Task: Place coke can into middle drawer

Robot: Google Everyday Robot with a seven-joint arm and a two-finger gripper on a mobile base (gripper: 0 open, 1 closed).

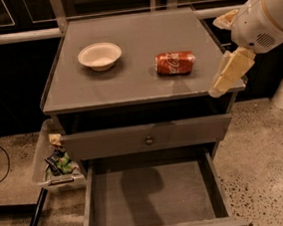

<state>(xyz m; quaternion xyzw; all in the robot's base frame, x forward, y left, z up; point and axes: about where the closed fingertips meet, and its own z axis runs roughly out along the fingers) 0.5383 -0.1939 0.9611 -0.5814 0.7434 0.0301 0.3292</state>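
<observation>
The coke can [175, 62] is red with white script and lies on its side on the grey cabinet top [129, 86], right of centre. The middle drawer [152, 196] is pulled open below, its flat grey floor bare. My gripper [228, 74] hangs at the cabinet top's right front corner, to the right of the can and apart from it, holding nothing that I can see.
A white bowl [100, 55] sits on the top left of the can. The closed drawer front with a round knob [148, 140] is above the open drawer. A bin of snack packets [56, 160] hangs at the cabinet's left side. Speckled floor lies to the right.
</observation>
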